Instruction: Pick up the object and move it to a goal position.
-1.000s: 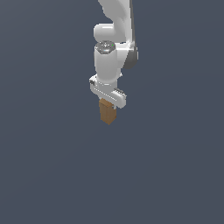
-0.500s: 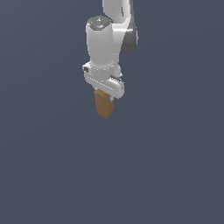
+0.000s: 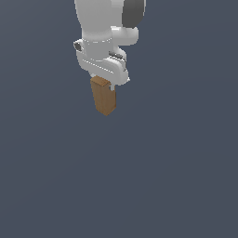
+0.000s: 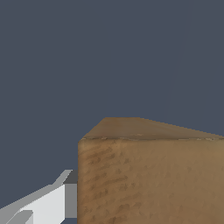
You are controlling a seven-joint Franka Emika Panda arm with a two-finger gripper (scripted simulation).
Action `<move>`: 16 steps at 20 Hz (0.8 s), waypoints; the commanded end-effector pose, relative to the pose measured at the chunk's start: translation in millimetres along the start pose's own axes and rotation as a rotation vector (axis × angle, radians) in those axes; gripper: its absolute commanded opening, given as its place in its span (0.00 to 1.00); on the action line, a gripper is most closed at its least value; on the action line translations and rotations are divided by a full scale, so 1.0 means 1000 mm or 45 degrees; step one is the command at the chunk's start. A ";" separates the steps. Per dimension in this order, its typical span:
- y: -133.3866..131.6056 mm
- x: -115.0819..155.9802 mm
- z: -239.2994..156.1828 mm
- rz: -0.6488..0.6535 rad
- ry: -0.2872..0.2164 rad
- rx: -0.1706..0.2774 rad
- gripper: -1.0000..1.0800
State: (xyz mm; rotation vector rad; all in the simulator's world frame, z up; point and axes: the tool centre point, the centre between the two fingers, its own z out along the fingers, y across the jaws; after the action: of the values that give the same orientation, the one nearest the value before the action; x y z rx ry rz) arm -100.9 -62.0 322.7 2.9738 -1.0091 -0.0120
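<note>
The object is a small brown block with wood grain. It hangs below my white gripper, held in the air and tilted a little. The gripper is shut on its upper end, which is still in view. In the wrist view the block fills much of the picture, with one white finger beside it. The arm rises out of the exterior view at the top.
Only a plain dark grey-blue surface shows around and below the block. No goal marker shows in either view.
The arm with the block has moved up and toward the exterior view's left, and looks closer to the camera. The block stays in the gripper and tilts slightly more.
</note>
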 end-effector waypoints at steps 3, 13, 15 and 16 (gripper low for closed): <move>0.006 0.010 -0.049 0.000 0.009 0.006 0.00; 0.018 0.031 -0.139 0.000 0.009 0.005 0.00; 0.020 0.034 -0.153 0.000 0.009 0.005 0.00; 0.021 0.036 -0.159 0.000 0.009 0.005 0.00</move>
State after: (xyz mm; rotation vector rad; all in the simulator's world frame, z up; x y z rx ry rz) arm -85.6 -97.8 466.6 2.9735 -1.0094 -0.0125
